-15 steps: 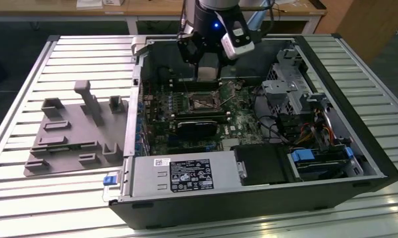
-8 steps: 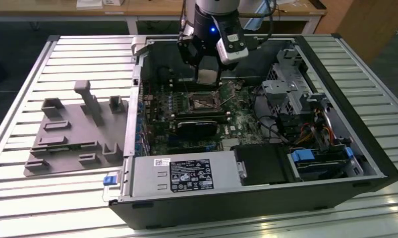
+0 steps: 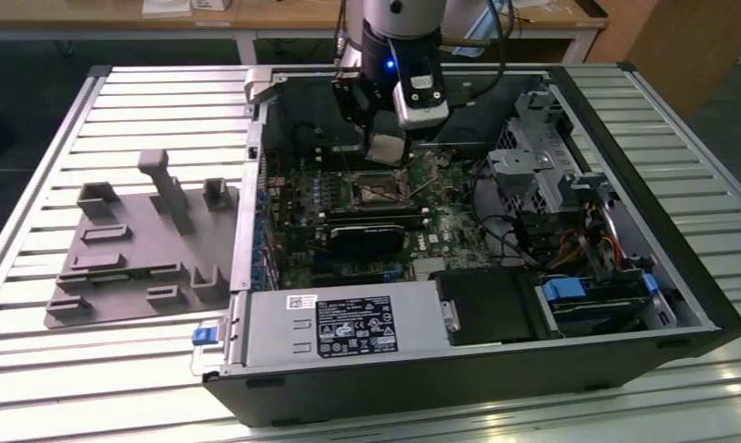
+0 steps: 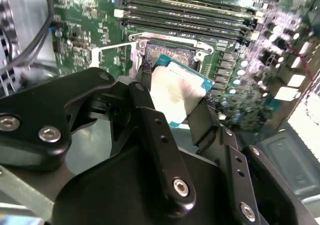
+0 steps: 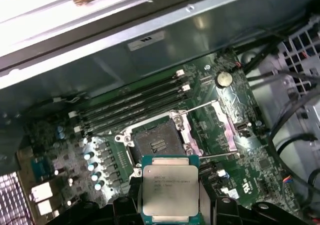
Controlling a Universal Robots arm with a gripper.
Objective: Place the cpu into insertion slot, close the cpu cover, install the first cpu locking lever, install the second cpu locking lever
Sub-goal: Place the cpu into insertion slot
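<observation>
Close above dark-centred, silver-rimmed insertion slot (image 5: 156, 144): small flat silver-topped square cpu (image 5: 170, 192), clamped between black jaws. Thin silver cpu cover (image 5: 227, 135) stands open beside slot.

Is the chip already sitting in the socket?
No, the gripper holds the chip clear of the socket, whose dark centre lies bare.

Supports, on the pale slatted table (image 3: 100, 388), an open black computer case (image 3: 469, 392) and, just beside it toward the exterior view's left, a grey moulded fixture (image 3: 124, 249).
</observation>
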